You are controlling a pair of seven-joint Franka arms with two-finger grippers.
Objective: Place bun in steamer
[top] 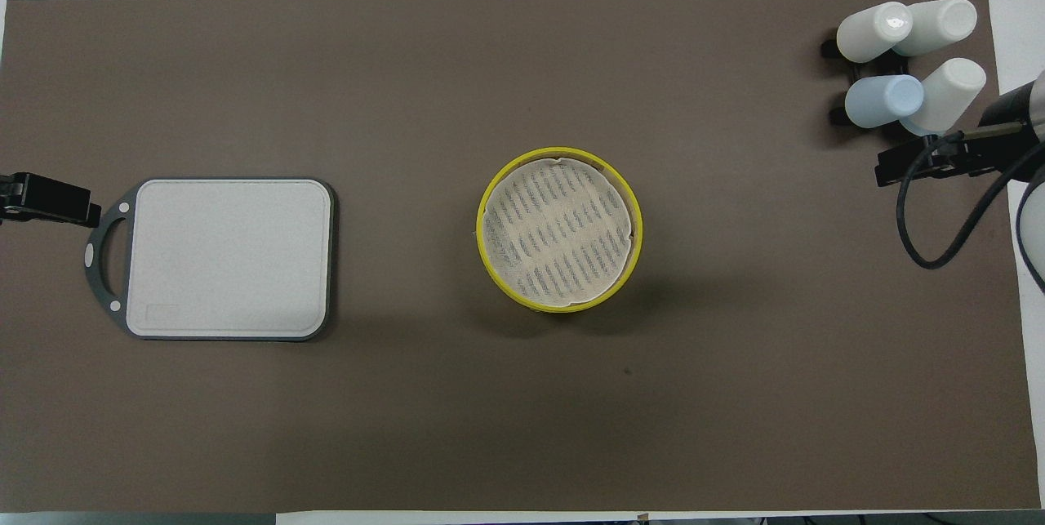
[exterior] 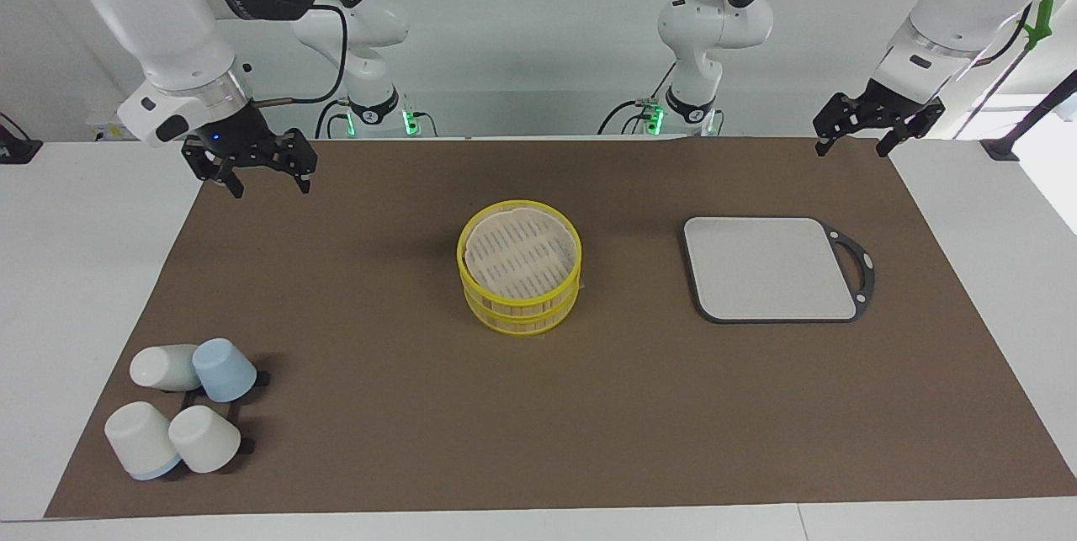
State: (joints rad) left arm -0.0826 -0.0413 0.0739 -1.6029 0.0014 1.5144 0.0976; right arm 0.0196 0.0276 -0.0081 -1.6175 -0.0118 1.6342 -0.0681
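Facing view: steamer (exterior: pixel 519 278) upright, lidless, mid-mat; left fingers (exterior: pixel 882 150), right fingers (exterior: pixel 236 188) wide, empty.

High facing view, steep overhead, shared mat (exterior: pixel 538 406)

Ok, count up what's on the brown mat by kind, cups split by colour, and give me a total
Steamer: 1
Grey board: 1
White cups: 3
Blue cup: 1
Bun: 0 in view
Total: 6
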